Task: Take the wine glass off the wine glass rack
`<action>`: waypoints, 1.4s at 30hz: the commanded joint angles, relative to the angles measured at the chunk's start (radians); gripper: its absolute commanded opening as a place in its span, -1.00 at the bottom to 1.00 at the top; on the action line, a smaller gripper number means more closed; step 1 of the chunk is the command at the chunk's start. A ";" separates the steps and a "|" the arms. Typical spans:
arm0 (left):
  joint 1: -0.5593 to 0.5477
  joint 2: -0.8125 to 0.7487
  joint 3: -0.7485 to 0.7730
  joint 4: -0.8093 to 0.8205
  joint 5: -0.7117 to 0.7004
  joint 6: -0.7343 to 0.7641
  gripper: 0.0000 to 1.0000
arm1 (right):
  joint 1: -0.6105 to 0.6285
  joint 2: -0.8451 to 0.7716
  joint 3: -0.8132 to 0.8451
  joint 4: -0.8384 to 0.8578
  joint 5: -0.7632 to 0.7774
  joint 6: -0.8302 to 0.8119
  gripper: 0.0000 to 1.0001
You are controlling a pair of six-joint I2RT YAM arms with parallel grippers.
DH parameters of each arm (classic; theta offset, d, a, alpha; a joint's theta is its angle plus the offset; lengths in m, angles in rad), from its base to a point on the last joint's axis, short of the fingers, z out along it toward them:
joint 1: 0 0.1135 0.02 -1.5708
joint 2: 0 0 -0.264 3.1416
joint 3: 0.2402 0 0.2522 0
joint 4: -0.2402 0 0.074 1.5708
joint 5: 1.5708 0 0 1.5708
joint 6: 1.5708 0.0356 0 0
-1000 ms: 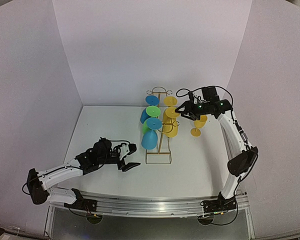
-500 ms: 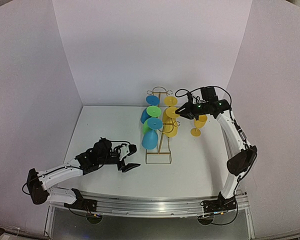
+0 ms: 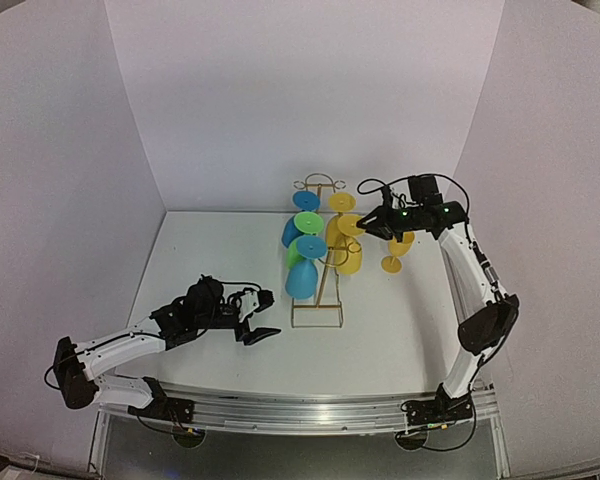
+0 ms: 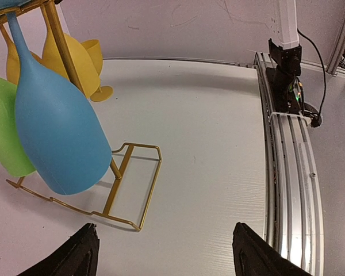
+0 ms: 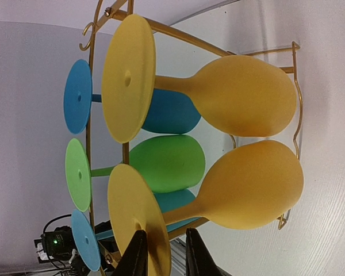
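from above, the wine glass rack stands mid-tabletop, with blue and green glasses hanging on its left side and yellow ones on its right. the right tool reaches in from the right at the foot of the nearer yellow wine glass. that glass hangs upside down and is not yet free of its hook. a spare yellow glass stands upright on the tabletop just right of the rack. the left tool lies low near the rack's base, well apart from any glass.

the left wrist view shows the left tool with its fingers spread wide and holding nothing. a blue glass and the rack's base wire lie ahead of it.

in the right wrist view, the right tool has its fingers closed in on either side of the yellow wine glass's foot disc. i read that as a grip.

so the grasp looks made and the lift-off is the step in hand. next, i judge, the foot must slide out along its slot toward the open end without knocking the far yellow glass or dragging the light rack.

against a second ago, the right arm sits a touch further right. the held glass's bowl has swung slightly away from the post, and the left arm is unchanged.
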 commanded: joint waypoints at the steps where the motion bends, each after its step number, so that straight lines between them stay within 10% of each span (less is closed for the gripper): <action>1: 0.004 -0.013 0.034 0.007 0.020 0.008 0.58 | -0.004 -0.029 -0.011 -0.021 0.018 0.004 -0.65; 8: 0.004 -0.014 0.034 0.011 0.022 0.010 0.58 | -0.004 -0.032 -0.006 -0.019 0.001 0.023 -1.00; 42: 0.005 -0.031 0.025 0.022 0.048 0.028 0.59 | -0.027 -0.107 -0.123 0.095 -0.013 0.178 -1.00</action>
